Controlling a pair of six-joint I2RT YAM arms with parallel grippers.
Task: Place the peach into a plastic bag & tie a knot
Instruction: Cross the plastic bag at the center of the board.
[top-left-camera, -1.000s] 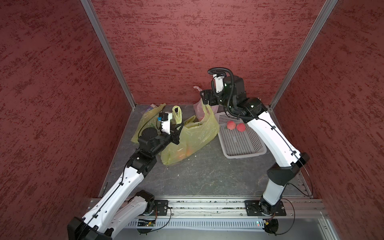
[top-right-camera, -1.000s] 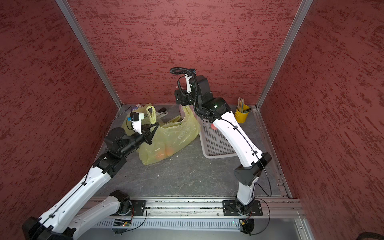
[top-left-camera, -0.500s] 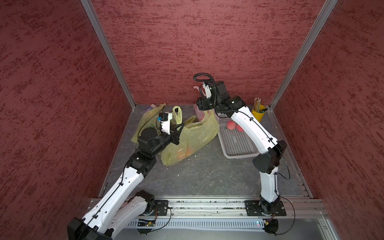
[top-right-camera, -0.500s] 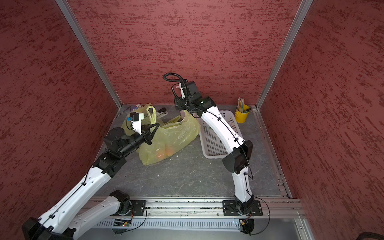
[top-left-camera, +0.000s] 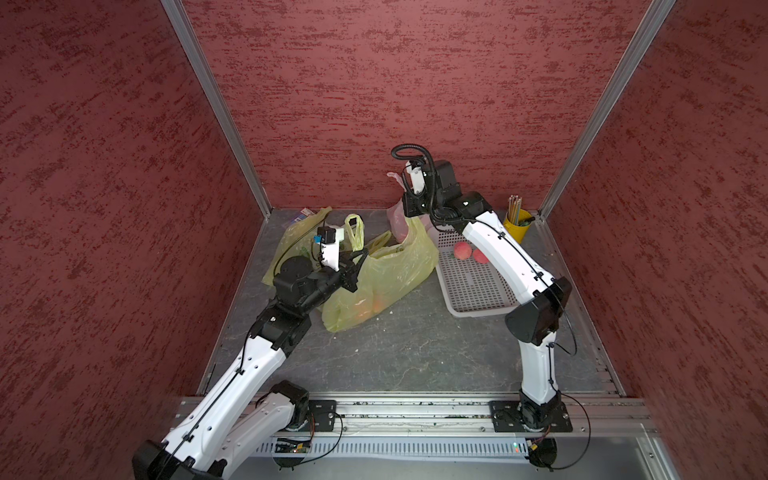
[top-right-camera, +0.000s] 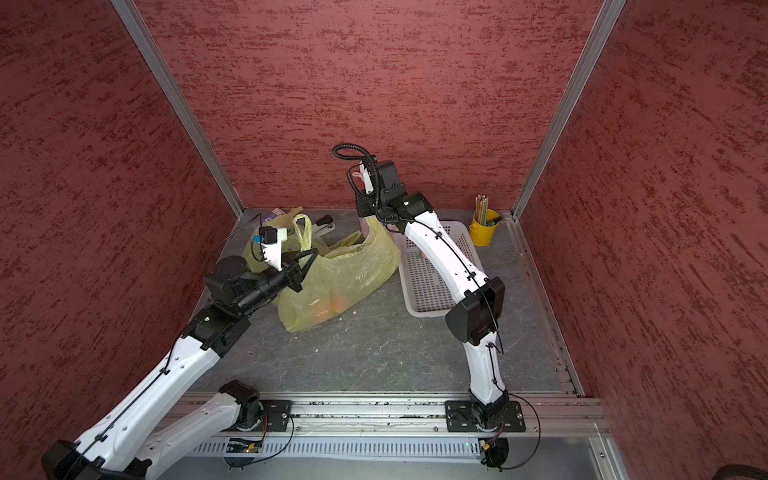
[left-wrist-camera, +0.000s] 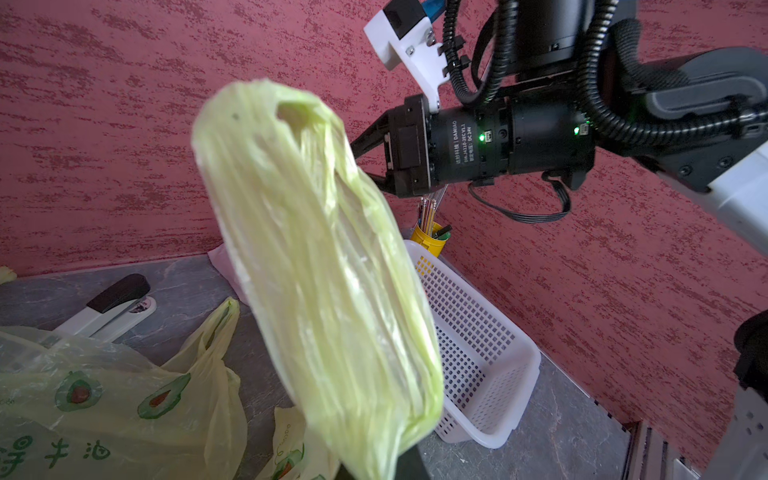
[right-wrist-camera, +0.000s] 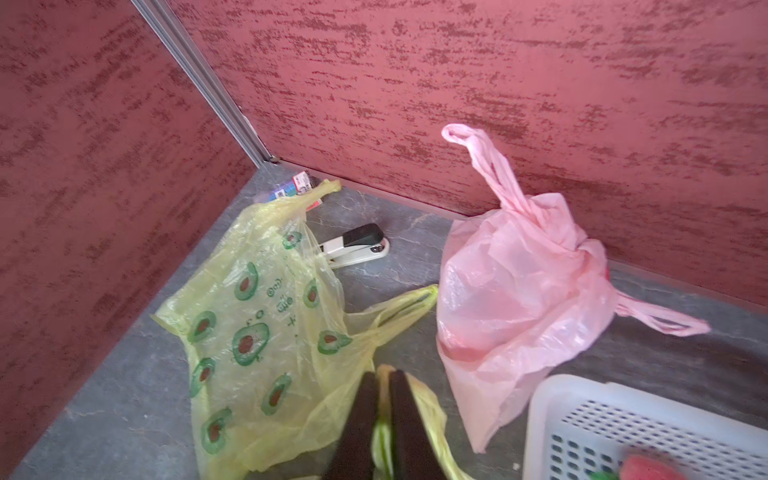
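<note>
Red textured walls close in a grey counter (top-left-camera: 415, 353) on three sides. Left of its middle slumps a yellow bag (top-left-camera: 395, 270), its mouth drawn up between both arms. Orange fruit (top-left-camera: 374, 306) shows dimly through the plastic at the bag's low end, down on the counter; its kind cannot be told for sure.

The left fingers (top-left-camera: 360, 258) are pinched tight on one handle (left-wrist-camera: 316, 257), which stands out of them as a bunched loop. The right fingers (right-wrist-camera: 374, 399) are closed narrow on a fold at the bag's rear end, with yellow plastic squeezed between them.

Two peaches (top-left-camera: 462, 250) lie side by side in the rear part of a white basket (top-left-camera: 457, 309) along the right edge, partly under the right arm. They sit outside the bag, near the right fingers and lower. They are well apart from the left fingers, with the bag between.

A knotted pink bag (right-wrist-camera: 515, 291) leans at the rear edge beside the basket. A flat avocado-print bag (right-wrist-camera: 257, 324) and a stapler (right-wrist-camera: 357, 245) lie toward the rear left corner. A yellow cup (top-left-camera: 517, 224) of pencils stands in the rear right corner.
</note>
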